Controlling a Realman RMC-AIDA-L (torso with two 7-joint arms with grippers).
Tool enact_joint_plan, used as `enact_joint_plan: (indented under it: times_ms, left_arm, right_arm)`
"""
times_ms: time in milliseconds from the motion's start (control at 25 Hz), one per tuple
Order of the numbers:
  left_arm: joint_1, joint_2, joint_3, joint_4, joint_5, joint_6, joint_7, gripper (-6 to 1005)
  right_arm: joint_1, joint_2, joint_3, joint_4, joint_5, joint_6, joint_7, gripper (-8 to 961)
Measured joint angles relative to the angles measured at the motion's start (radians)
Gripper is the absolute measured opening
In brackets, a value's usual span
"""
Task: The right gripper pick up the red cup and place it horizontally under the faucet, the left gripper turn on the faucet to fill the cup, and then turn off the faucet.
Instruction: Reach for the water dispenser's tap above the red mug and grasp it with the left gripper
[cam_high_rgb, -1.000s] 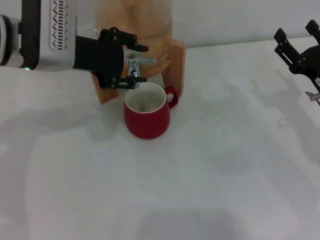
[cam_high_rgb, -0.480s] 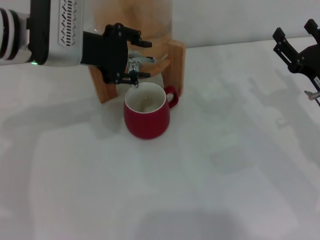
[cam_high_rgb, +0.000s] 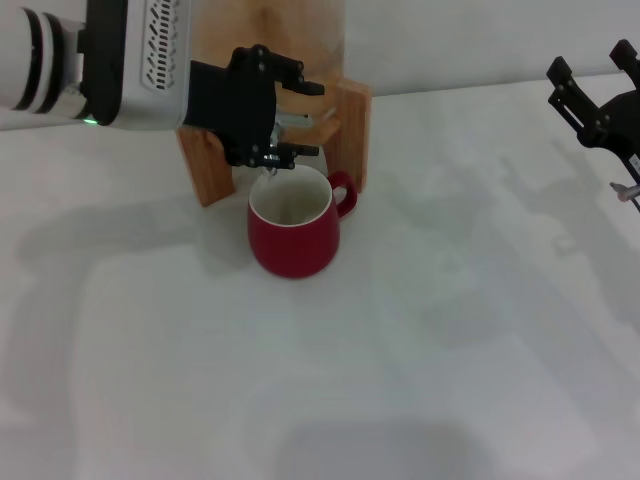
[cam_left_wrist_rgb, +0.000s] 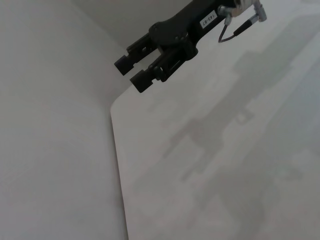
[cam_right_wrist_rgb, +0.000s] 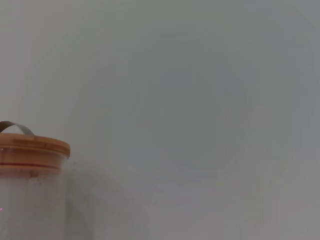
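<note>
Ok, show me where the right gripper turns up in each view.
Head view: the right gripper is at the far right edge, raised above the table, away from the red cup.
Left wrist view: the same gripper is near the top, seen farther off.
Right wrist view: not in it.
Shared landmark: the white table.
</note>
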Motion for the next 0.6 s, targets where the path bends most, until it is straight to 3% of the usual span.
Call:
enact_joint_plan:
  times_ms: [600]
  left_arm:
    - [0.015,-0.003,0.006,0.023,0.009,0.036,-0.044,600]
  right_arm:
    - [-0.002,0.000,0.002,0.001,0.000,0.000,0.000,816]
